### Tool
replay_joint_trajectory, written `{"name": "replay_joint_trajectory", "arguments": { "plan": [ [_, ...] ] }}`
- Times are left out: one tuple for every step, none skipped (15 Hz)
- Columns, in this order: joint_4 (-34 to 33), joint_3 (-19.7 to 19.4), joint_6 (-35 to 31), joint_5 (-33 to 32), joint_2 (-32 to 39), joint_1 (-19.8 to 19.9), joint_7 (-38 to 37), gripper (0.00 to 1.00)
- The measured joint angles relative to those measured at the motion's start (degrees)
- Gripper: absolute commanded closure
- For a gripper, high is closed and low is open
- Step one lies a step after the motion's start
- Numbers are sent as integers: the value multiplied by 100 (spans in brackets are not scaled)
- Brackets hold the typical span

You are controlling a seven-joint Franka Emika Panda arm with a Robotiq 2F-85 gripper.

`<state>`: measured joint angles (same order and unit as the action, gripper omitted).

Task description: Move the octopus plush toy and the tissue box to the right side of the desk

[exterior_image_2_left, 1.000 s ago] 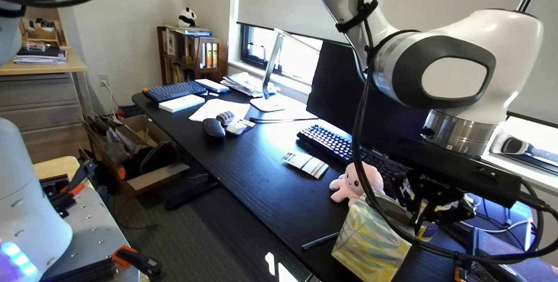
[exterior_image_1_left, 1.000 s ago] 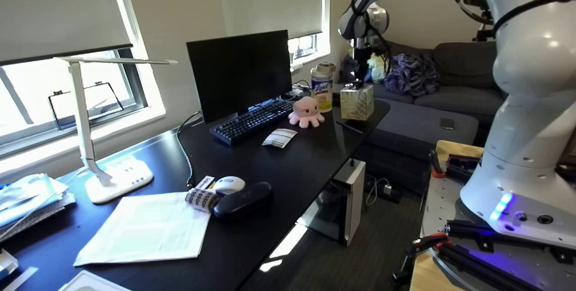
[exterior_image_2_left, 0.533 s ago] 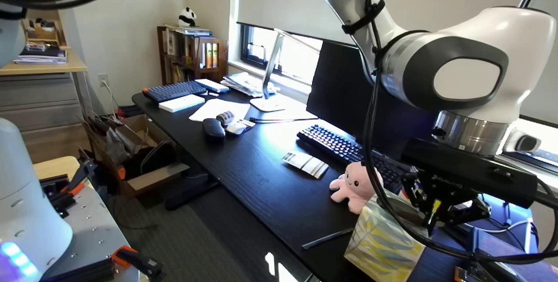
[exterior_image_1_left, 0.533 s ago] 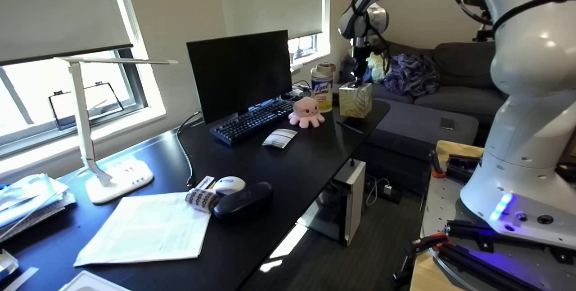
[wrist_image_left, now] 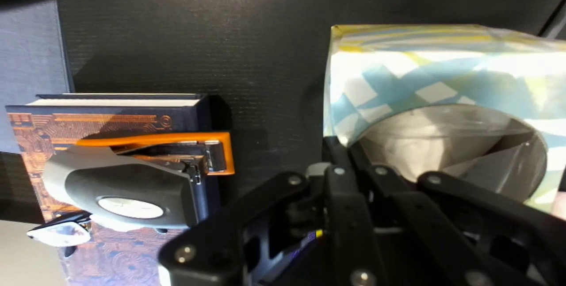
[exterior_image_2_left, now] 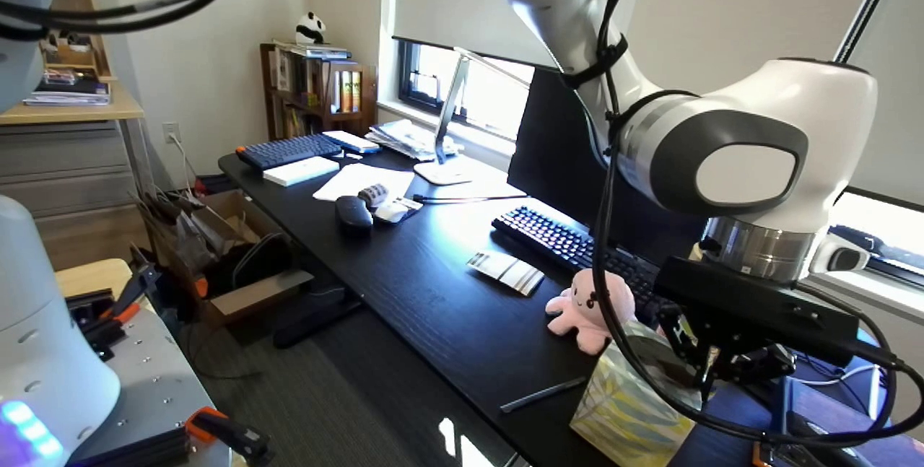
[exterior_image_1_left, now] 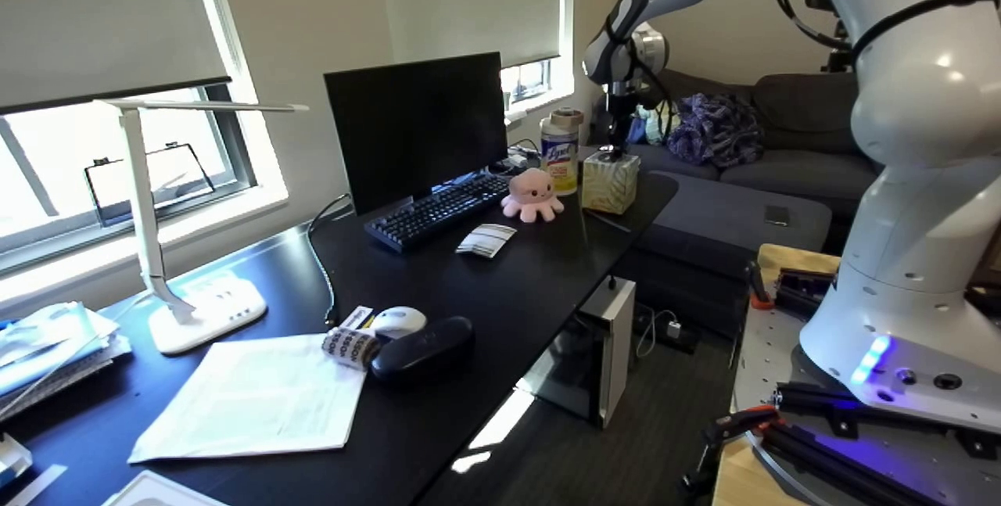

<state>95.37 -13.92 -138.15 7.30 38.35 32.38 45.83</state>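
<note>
The gripper (wrist_image_left: 345, 145) is clenched on one wall of the tissue box (exterior_image_1_left: 607, 187): the wrist view shows one finger outside that wall, the other inside the oval hole. The box is near enough a cube that I can pick out no long axis; its hole points up. It is close to the front edge of the desk (exterior_image_1_left: 485, 295), the long one toward the arm's base (exterior_image_1_left: 884, 310), near the corner by the sofa (exterior_image_1_left: 805, 107), and seems to rest on the top, though its underside is hard to make out from here. The octopus plush toy (exterior_image_1_left: 533, 195) sits head up, farther in from that edge and facing it, between the box and a keyboard (exterior_image_2_left: 541, 236).

I count one plush, one tissue box, one Lysol canister (exterior_image_1_left: 559, 158) carrying one tape roll (exterior_image_1_left: 568, 116), one monitor (exterior_image_1_left: 422, 130) and two keyboards, the second keyboard (exterior_image_2_left: 289, 151) lying at the opposite short edge. One slim stick (exterior_image_2_left: 541, 395) lies beside the box, near the front edge.

Compared with half a second ago, gripper and box are both lower, while the plush and the canister have not moved.
</note>
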Motion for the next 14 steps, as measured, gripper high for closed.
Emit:
{"name": "replay_joint_trajectory", "arguments": {
  "plan": [
    [0,7,-16,0,2,25,0,96],
    [0,14,-23,0,3,53,0,71],
    [0,16,-24,0,3,81,0,70],
    [0,23,-24,0,3,117,0,64],
    [0,39,-29,0,3,152,0,58],
    [0,69,-33,0,2,192,0,51],
    [0,106,-50,1,-4,229,0,45],
    [0,153,-77,3,-17,269,0,38],
    [1,191,-97,3,-40,292,0,33],
    [1,223,-111,3,-71,305,0,25],
    [3,267,-118,4,-115,323,0,19],
    [7,308,-118,9,-167,333,0,12],
    [22,353,-118,13,-240,339,0,7],
    [48,402,-118,13,-330,340,0,2]
  ]
}}
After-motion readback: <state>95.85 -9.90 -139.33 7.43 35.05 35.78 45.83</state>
